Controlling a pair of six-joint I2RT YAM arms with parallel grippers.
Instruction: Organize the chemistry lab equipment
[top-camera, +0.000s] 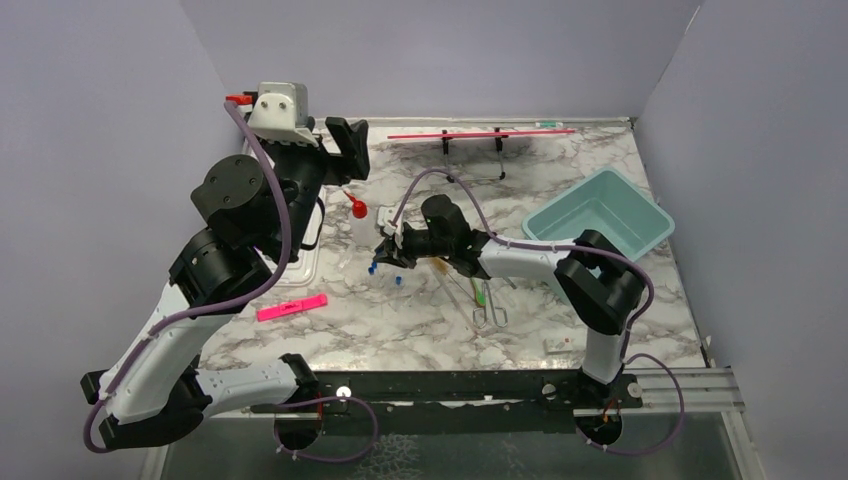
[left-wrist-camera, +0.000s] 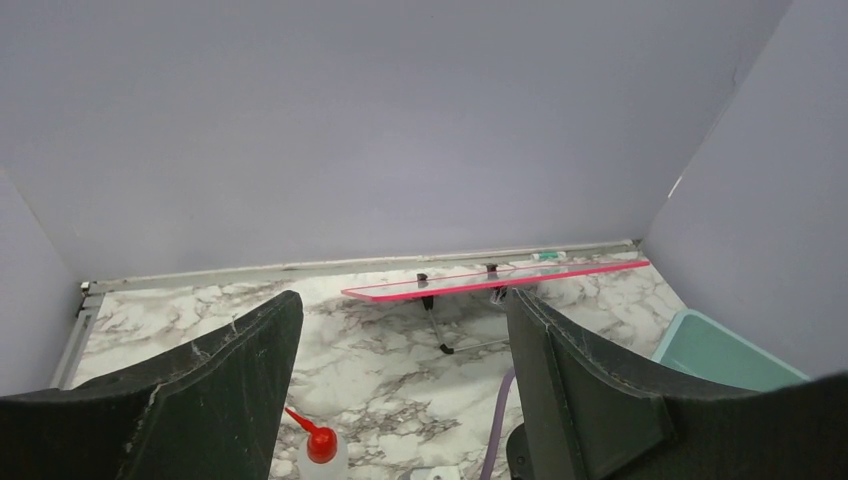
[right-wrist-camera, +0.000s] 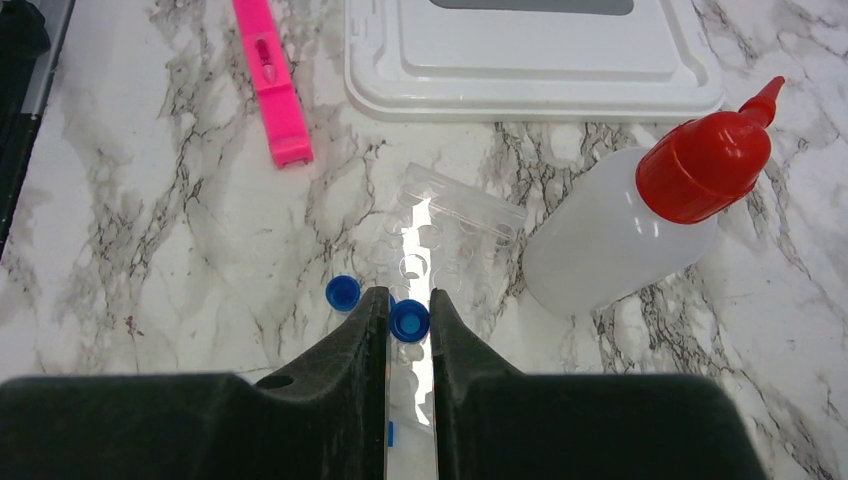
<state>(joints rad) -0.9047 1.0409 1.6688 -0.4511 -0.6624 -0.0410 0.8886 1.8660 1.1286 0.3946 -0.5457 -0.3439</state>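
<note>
Right gripper (right-wrist-camera: 410, 335) pinches a blue-capped tube (right-wrist-camera: 410, 318) cap-up at the clear tube rack (right-wrist-camera: 462, 212) mid-worktop, likely to slot it in. Left gripper (left-wrist-camera: 402, 305) gapes empty, raised near the far-left corner, out of the way.

Right gripper (right-wrist-camera: 406, 298) pinching blue-capped tube (right-wrist-camera: 409, 321), squeeze bottle (right-wrist-camera: 610, 240) nearby, pink strip (right-wrist-camera: 270, 85) apart

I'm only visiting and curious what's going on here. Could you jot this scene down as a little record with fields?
Left gripper: open, raised above the table, holding nothing
Right gripper: closed on a blue-capped tube
Near the tube: clear rack, squeeze bottle with red cap
Also on table: pink strip, white lid, teal bin
</note>
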